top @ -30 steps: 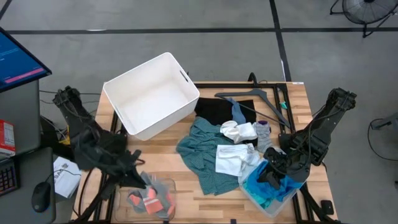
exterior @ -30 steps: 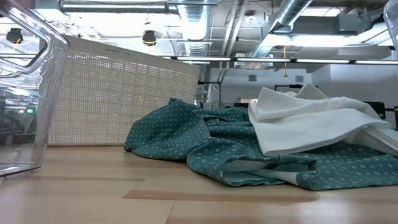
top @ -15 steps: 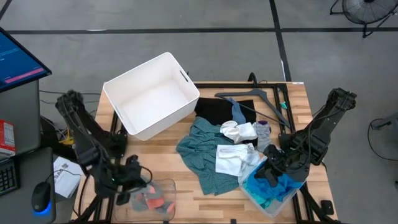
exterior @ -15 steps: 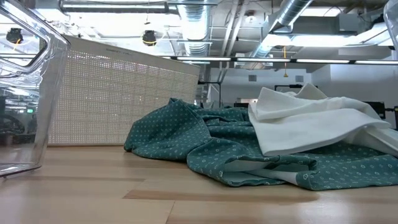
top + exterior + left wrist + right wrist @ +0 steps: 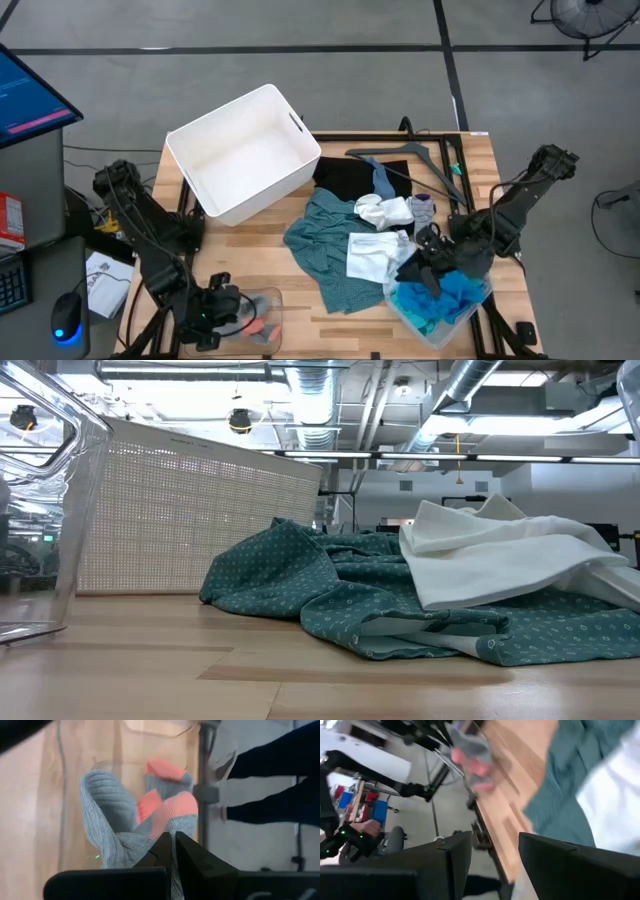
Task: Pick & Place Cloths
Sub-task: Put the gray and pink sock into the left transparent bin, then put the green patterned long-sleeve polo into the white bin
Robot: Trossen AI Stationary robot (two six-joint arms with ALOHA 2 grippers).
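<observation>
Left gripper: the left gripper (image 5: 205,318) is at the near-left corner of the wooden table (image 5: 300,300), over the clear plastic tray (image 5: 262,296). In the left wrist view its two dark fingers (image 5: 192,857) are pressed together, pinching the edge of the ribbed grey knitted socks with orange toes (image 5: 130,827).

Right gripper: the right gripper (image 5: 425,268) hangs over the inner edge of the clear plastic container (image 5: 405,305) at the near-right corner. In the right wrist view its fingers (image 5: 542,852) stand wide apart with nothing between them.

Turquoise cloth: the bright turquoise, crumpled soft cloth (image 5: 445,300) lies inside this container, just beside the right gripper.

Middle pile: the dark teal-green cloth with small light dots (image 5: 320,240) lies in loose folds; the smooth white cloth (image 5: 370,255) rests on it. Behind them are the flat black cloth (image 5: 355,178) and small white and grey pieces (image 5: 395,210).

Low view only: it shows the printed pattern on the teal cloth and the perforated wall of the white rectangular plastic bin (image 5: 200,520).

High view only: the thin black plastic hanger (image 5: 415,160) lies on the far right of the table.

Wrist views only: a person's dark trouser legs (image 5: 270,785) show beyond the table edge.
</observation>
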